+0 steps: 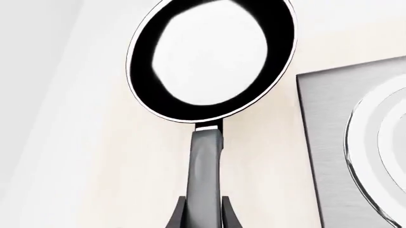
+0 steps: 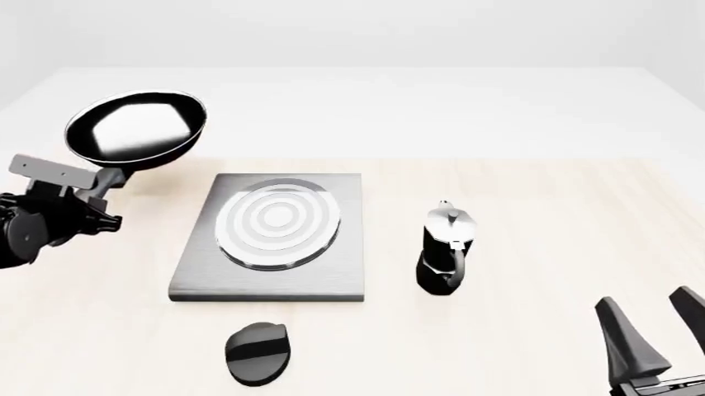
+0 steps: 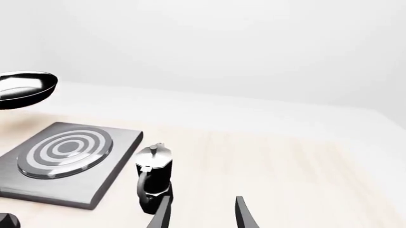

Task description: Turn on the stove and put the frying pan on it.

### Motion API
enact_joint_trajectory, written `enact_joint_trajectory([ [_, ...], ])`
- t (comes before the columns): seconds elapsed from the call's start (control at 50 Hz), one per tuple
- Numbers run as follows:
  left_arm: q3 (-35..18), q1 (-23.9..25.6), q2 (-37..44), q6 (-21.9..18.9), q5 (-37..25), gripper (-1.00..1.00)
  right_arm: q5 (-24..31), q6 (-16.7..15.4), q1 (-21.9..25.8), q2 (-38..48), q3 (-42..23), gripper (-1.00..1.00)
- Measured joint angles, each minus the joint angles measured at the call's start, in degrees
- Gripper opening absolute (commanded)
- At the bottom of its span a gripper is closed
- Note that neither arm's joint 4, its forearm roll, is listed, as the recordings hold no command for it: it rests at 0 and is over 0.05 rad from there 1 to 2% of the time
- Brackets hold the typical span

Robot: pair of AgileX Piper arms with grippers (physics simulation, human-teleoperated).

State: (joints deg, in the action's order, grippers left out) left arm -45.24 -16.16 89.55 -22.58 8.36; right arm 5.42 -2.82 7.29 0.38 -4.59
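Note:
The black frying pan (image 2: 137, 130) hangs in the air left of the stove, held by its long handle (image 1: 206, 164) in my left gripper (image 2: 97, 196), which is shut on it. Its glossy inside (image 1: 209, 52) faces the left wrist camera. The frying pan (image 3: 25, 89) floats above the table in the right wrist view too. The grey stove (image 2: 276, 231) with silver rings lies flat at table centre, and its black round knob (image 2: 257, 352) sits in front of it. My right gripper (image 2: 659, 330) is open at the front right, holding nothing.
A black-and-silver moka pot (image 2: 447, 247) stands just right of the stove, between it and my right gripper (image 3: 201, 212). The stove's edge (image 1: 355, 142) lies close beside the lifted pan.

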Motion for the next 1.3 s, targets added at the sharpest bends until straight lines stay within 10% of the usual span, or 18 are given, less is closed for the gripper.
enact_joint_trajectory([
  [1.3, 27.0, 22.1, -32.3, 6.2, -3.9, -1.0, -0.1, 0.8, 0.6, -0.3, -0.6, 1.0],
])
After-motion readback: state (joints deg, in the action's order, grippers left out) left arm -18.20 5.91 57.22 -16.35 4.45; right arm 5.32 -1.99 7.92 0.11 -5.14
